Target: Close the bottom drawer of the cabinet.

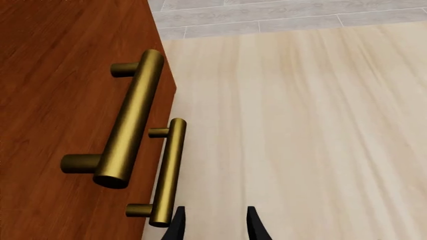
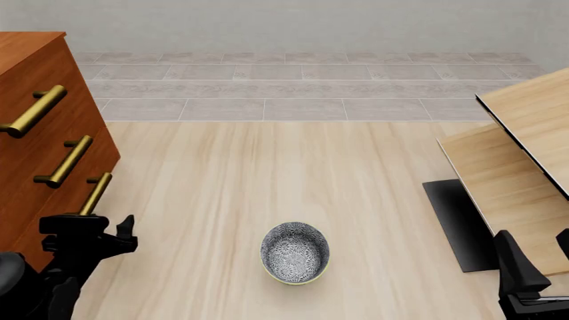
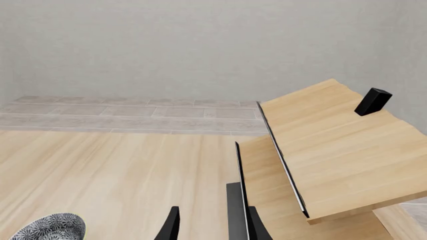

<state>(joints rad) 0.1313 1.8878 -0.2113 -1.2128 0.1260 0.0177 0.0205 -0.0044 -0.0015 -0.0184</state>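
Note:
The cabinet (image 2: 36,173) stands at the table's left, reddish-brown, with three brass bar handles on its front. The bottom drawer's handle (image 2: 96,193) is the lowest one. In the left wrist view that handle (image 1: 167,172) is the smaller bar, below a larger upper handle (image 1: 130,125). My left gripper (image 2: 102,230) is open just in front of the handle's near end. Its fingertips (image 1: 179,222) are empty, and one lies right beside the bar. I cannot tell how far the drawer stands out. My right gripper (image 2: 538,260) hangs open at the far right, holding nothing.
A patterned grey bowl (image 2: 295,252) sits on the pale wood table (image 2: 266,167) near the front middle. Tilted light-wood panels (image 2: 524,153) on a black base (image 2: 458,220) fill the right side, close to my right gripper (image 3: 213,227). A small black block (image 3: 372,101) lies on a panel.

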